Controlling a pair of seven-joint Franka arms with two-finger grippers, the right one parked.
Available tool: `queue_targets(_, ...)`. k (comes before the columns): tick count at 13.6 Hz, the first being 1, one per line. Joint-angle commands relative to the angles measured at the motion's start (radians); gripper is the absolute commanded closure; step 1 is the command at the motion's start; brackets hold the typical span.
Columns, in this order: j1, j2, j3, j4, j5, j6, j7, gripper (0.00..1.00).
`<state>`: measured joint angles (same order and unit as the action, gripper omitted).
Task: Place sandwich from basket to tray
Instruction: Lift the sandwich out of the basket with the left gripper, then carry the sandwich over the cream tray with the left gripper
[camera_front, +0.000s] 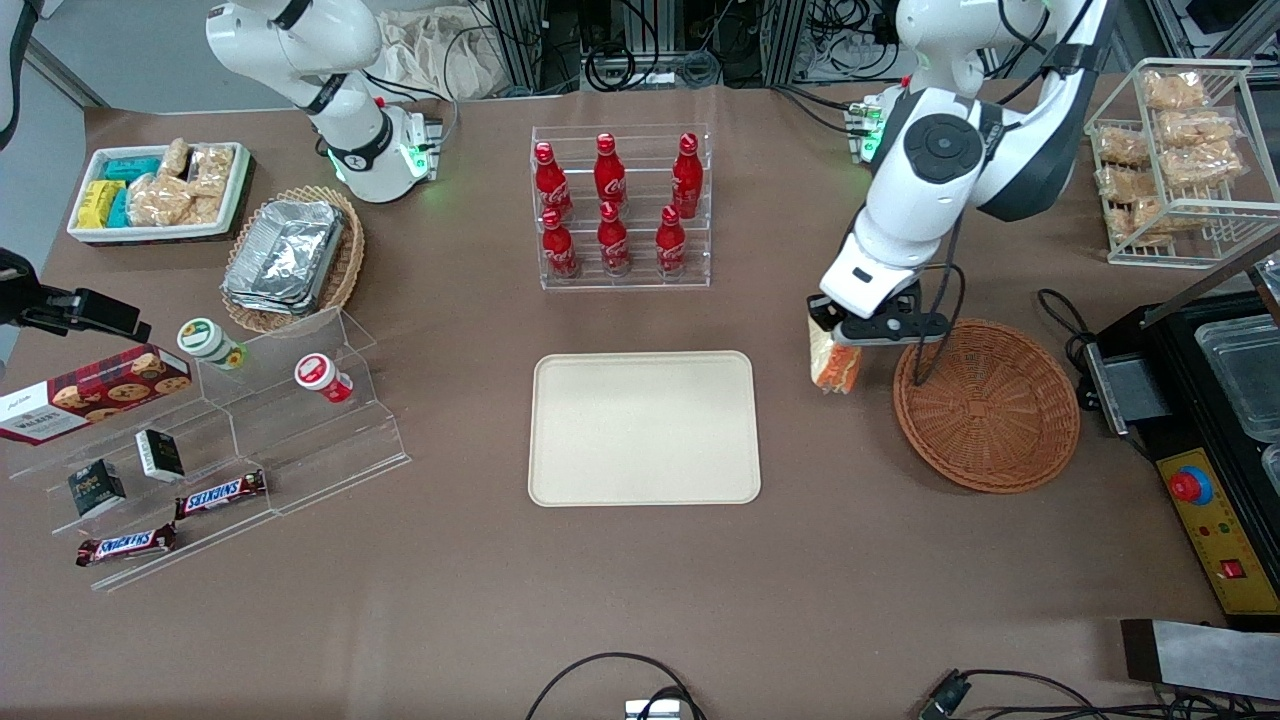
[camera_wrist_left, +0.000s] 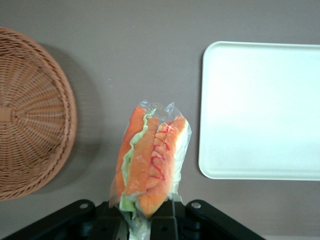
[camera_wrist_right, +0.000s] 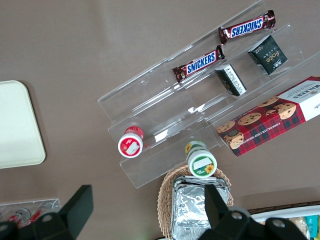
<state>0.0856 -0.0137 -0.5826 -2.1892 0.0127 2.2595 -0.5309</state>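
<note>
Brown tabletop (camera_front: 640, 600) carries it all – cables and frames crowd its edge farthest from the front camera. Gripper (camera_front: 838, 338) pinches the sandwich (camera_front: 834, 366), hanging over bare table between basket (camera_front: 986, 405) and tray (camera_front: 643, 427) – touching neither, wrap and filling pointing down

Bright even light; soft shadows; tray (camera_wrist_left: 260, 110) overexposed.
</note>
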Motion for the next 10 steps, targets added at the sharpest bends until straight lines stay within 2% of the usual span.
queue_targets(1,0.008,0.084,-0.043,0.078,0.053,-0.024,-0.072,1.00)
queue_targets(6,-0.062,0.277,-0.072,0.213,0.235,-0.026,-0.291,1.00)
queue_targets(10,-0.119,0.394,-0.071,0.295,0.317,-0.024,-0.342,1.00)
